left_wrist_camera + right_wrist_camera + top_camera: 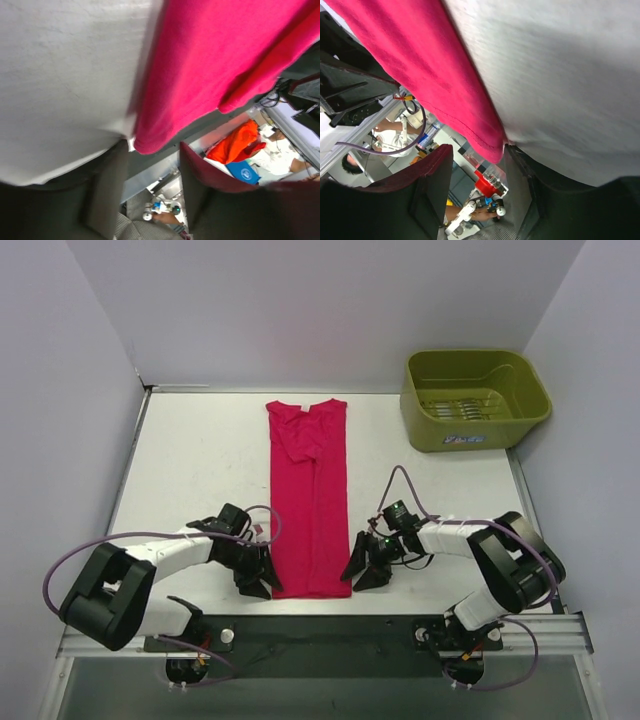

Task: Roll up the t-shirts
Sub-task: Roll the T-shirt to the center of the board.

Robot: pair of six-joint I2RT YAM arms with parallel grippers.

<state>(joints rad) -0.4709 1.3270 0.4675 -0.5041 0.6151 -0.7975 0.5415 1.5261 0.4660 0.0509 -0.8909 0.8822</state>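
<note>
One magenta-red t-shirt lies on the white table, folded lengthwise into a narrow strip with its neck at the far end. My left gripper is at the near left corner of its hem and my right gripper at the near right corner. In the left wrist view the t-shirt hangs its corner just over the gap of the open left gripper. The right wrist view shows the t-shirt with its hem corner between the spread fingers of the right gripper. Neither grips the cloth.
An olive-green plastic tub stands at the back right of the table. White walls close in the left, right and far sides. The arm bases and a black rail run along the near edge.
</note>
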